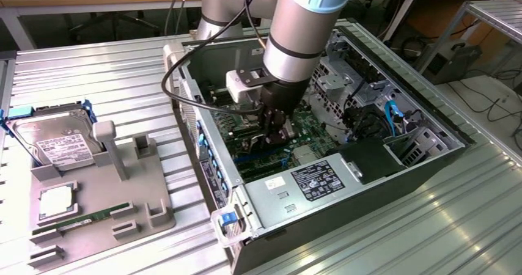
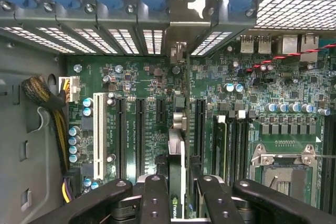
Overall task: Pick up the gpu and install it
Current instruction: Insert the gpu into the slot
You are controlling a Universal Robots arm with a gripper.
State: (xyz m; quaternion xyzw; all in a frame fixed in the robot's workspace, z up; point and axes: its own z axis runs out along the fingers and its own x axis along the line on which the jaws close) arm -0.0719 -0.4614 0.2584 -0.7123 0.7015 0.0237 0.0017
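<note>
Wrist view: gpu [image 2: 177, 174] edge-on, black card with a silver bracket end, pinched between two black fingers [image 2: 153, 199], standing over the green motherboard [image 2: 262, 93] between the long black expansion slots. Three black slots [image 2: 140, 137] sit to one side of the card, plus one white slot [image 2: 97, 135]; one more black slot on the other side. One empty CPU socket [image 2: 286, 169] nearby. Exterior view: gripper [image 1: 275, 135] reaches down inside the open PC case [image 1: 424, 146] on the slatted metal tabletop [image 1: 106, 73]. At the exterior view's left, one grey fixture tray [image 1: 122, 183] carries one hard drive [image 1: 57, 142], one CPU chip [image 1: 55, 201], one green memory stick [image 1: 82, 219].
</note>
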